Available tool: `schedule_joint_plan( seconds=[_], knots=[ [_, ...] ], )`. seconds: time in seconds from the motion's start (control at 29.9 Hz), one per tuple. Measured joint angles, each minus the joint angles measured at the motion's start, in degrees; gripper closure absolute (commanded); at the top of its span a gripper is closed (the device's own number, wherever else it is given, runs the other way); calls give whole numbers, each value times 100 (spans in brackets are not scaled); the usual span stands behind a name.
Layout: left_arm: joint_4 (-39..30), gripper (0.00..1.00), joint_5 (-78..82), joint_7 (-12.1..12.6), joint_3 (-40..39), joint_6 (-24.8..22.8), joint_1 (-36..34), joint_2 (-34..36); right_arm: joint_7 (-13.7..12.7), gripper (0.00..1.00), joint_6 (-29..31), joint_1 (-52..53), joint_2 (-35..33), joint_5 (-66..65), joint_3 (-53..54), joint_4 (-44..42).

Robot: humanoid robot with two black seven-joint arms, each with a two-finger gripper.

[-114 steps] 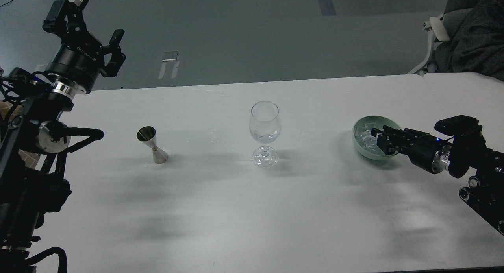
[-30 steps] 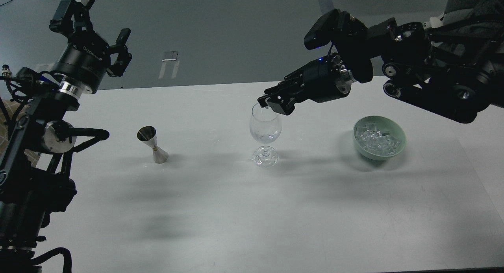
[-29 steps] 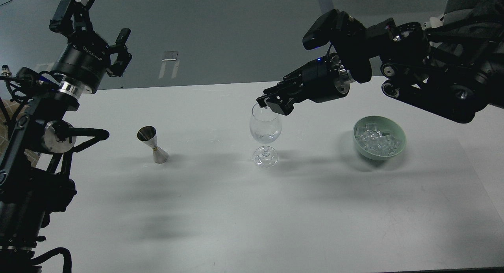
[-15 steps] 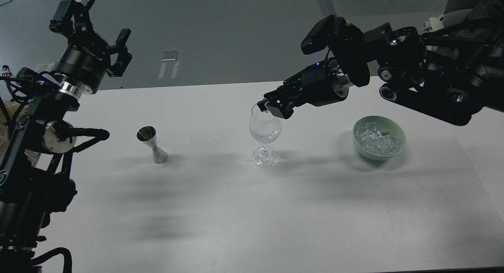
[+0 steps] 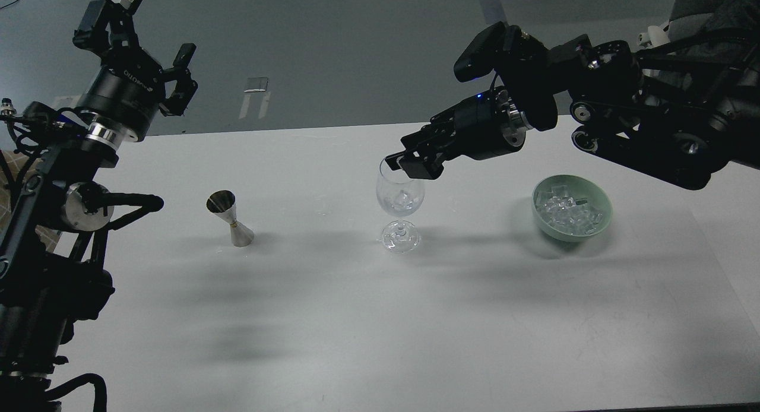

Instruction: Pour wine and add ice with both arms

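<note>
1. The right gripper (image 5: pixel 408 164) hovers over the wine glass (image 5: pixel 399 201), fingers parted, empty.
2. One ice cube (image 5: pixel 404 196) sits inside the glass; others fill the green bowl (image 5: pixel 601 222).
3. The left gripper (image 5: pixel 138 38) is raised, spread wide.

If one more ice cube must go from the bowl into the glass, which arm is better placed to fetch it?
Probably the right. The right gripper hangs over the wine glass, with the green bowl of ice on its side. The left gripper is raised far off, beyond the jigger.

Dim, even light; soft diffuse shadows
</note>
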Motion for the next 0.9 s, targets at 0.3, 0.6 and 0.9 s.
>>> schedule_joint_plan(
  seconds=[0.3, 0.6, 0.9],
  knots=[
    [4, 3, 0, 0, 0, 0, -9, 41, -9, 40, -235, 151, -71, 81, 396, -294],
    [71, 3, 0, 4, 0, -34, -13, 69, -17, 36, -281, 232, -89, 2262, 1269, -1969],
    [666, 3, -75, 6, 1, -732, -210, 88, 76, 9, -537, -1351, 224, 4859, 3055, -2596]
  ],
)
